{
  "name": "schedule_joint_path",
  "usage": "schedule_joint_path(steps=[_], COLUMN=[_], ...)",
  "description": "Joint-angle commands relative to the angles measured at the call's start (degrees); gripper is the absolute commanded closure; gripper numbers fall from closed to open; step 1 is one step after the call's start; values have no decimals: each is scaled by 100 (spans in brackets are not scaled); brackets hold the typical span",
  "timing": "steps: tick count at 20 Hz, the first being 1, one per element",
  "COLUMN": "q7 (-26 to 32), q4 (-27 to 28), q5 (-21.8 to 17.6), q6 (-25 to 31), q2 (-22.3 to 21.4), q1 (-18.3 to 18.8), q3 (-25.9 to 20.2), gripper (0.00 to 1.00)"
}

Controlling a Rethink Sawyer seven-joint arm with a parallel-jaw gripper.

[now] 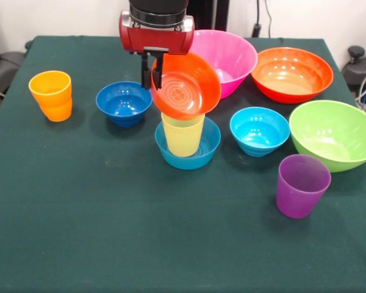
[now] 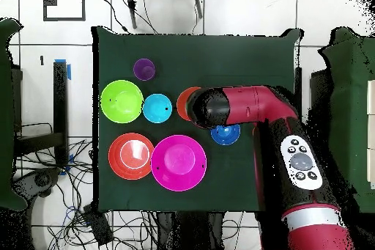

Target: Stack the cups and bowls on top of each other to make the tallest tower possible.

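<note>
My gripper (image 1: pixel 154 72) is shut on the left rim of the small orange-red bowl (image 1: pixel 186 85). The bowl is tilted on edge, its inside facing the front camera, and its lower edge is at the rim of the yellow cup (image 1: pixel 182 137). The yellow cup stands upright in the mid-blue small bowl (image 1: pixel 211 144) at mid-table. In the overhead view the arm (image 2: pixel 249 106) hides the gripper and this stack, and only an edge of the orange-red bowl (image 2: pixel 185 102) shows.
The orange cup (image 1: pixel 50 96) and the dark blue bowl (image 1: pixel 124 102) are left of the stack. The cyan bowl (image 1: pixel 260 130), purple cup (image 1: pixel 302 185) and lime green bowl (image 1: pixel 334 134) are to the right. The pink bowl (image 1: pixel 232 55) and large orange-red bowl (image 1: pixel 291 73) are behind.
</note>
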State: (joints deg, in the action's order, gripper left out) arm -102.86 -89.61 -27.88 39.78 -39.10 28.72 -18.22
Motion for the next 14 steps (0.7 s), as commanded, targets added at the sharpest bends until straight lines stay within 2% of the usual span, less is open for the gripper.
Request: schedule_joint_path(steps=[1, 11, 14], q7=[-271, -391, -431], q4=[245, 208, 156], q5=[-115, -273, -311], q6=[-213, -489, -810], q2=[420, 467, 469], q1=[-203, -358, -350], q3=[-8, 161, 167], gripper=[100, 100, 100])
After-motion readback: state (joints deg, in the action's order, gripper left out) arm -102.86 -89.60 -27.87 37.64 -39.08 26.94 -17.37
